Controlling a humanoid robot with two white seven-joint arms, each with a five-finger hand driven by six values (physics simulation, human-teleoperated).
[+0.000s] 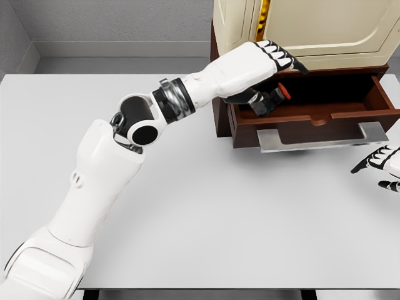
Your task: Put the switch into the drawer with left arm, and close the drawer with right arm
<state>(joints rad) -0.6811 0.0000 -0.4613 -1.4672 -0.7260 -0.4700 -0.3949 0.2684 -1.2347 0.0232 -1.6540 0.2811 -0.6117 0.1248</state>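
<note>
My left hand reaches over the left end of the open wooden drawer. Its fingers are curled around the switch, a dark push-button device with a red end, held tilted just above the drawer's inside. The drawer is pulled out toward me and has a flat metal handle on its front. My right hand shows at the right edge of the table, below and right of the handle, fingers spread and holding nothing.
The drawer belongs to a dark brown cabinet with a cream upper part standing at the back of the white table. A grey wall runs behind the table.
</note>
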